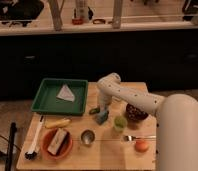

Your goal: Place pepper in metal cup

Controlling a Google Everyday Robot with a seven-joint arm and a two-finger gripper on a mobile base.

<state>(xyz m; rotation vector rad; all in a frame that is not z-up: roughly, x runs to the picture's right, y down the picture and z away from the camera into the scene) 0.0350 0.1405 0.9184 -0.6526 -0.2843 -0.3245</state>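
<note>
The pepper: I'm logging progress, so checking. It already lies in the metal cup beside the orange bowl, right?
Not quite. The camera view shows the pepper lying on the table, just beside the gripper, not in the metal cup. The cup does stand beside the orange bowl.
</note>
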